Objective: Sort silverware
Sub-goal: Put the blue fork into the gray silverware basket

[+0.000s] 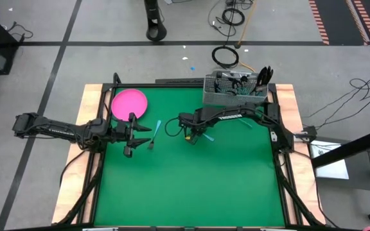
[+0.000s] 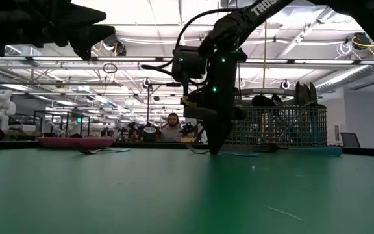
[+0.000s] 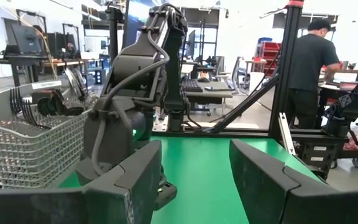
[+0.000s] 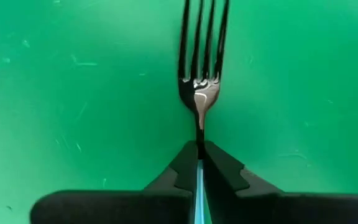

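Observation:
A fork (image 4: 201, 93) with a metal head and a light-blue handle lies on the green mat near the table's middle. My right gripper (image 4: 199, 152) (image 1: 191, 136) is shut on it, its fingers reaching down to the mat (image 2: 214, 151). A second blue-handled piece (image 1: 154, 133) lies flat on the mat just ahead of my left gripper (image 1: 135, 133), which hovers open and empty above the table's left side (image 3: 194, 180). A third blue-handled piece (image 1: 246, 122) lies near the caddy. My right gripper pinches the fork's neck (image 4: 199, 138), where the metal head meets the blue handle, between its two fingers. The fingers come from above, pointing steeply down, one on each side of the fork's thin shaft. The fork lies flat on the mat, tines pointing away from the fingers.
A silver wire-mesh caddy (image 1: 236, 90) with dark utensils standing in it sits at the far right edge. A round pink plate (image 1: 130, 104) rests at the far left. The near half of the mat (image 1: 191, 192) is bare green. People are in the room beyond the table.

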Robot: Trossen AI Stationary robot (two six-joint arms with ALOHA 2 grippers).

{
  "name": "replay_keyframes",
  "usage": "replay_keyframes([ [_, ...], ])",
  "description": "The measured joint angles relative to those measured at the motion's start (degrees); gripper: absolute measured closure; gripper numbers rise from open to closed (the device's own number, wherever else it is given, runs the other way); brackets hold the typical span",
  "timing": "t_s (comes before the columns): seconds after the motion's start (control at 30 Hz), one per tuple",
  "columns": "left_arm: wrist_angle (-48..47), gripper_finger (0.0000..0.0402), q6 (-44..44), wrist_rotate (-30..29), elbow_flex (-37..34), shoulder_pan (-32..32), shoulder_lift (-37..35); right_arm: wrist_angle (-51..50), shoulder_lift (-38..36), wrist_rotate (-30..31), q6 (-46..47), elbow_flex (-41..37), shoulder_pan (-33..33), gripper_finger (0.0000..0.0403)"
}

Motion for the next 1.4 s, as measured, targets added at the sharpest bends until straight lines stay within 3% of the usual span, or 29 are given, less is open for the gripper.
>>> replay_keyframes([
  [0.27, 0.0, 0.0210, -0.1, 0.2, 0.0, 0.0, 0.0, 0.4, -2.4, 0.8, 2.0, 0.3, 1.1, 0.0400],
  [0.5, 0.0, 0.0210, -0.1, 0.4, 0.0, 0.0, 0.0, 3.2, -13.5, 7.4, 0.8, 0.4, 2.0, 0.0402],
  [0.63, -0.2, 0.0210, -0.1, 0.4, 0.0, 0.0, 0.0, 6.8, -22.0, 16.5, -2.9, 0.5, 2.2, 0.0402],
  [0.8, -0.3, 0.0210, -0.2, 0.4, 0.0, 0.0, 0.0, 10.6, -29.7, 35.1, -7.4, 0.5, 0.3, 0.0402],
  [0.87, -0.3, 0.0210, -0.2, 0.4, 0.0, 0.0, 0.0, 12.9, -31.3, 39.3, -9.9, 0.5, -0.8, 0.0403],
  [1.07, -0.2, 0.0210, -0.2, 0.4, 0.0, 0.0, 0.0, 23.6, -32.1, 39.9, -16.4, -3.6, -5.4, 0.0403],
  [1.23, -0.3, 0.0210, -0.2, 0.7, 0.0, 0.0, 0.0, 34.6, -34.4, 39.8, -17.7, -12.3, -7.7, 0.0403],
  [1.4, -0.8, 0.0210, 0.0, 0.7, 0.0, 0.0, 0.0, 52.6, -36.2, 39.9, -21.9, -22.9, -10.0, 0.0403],
])
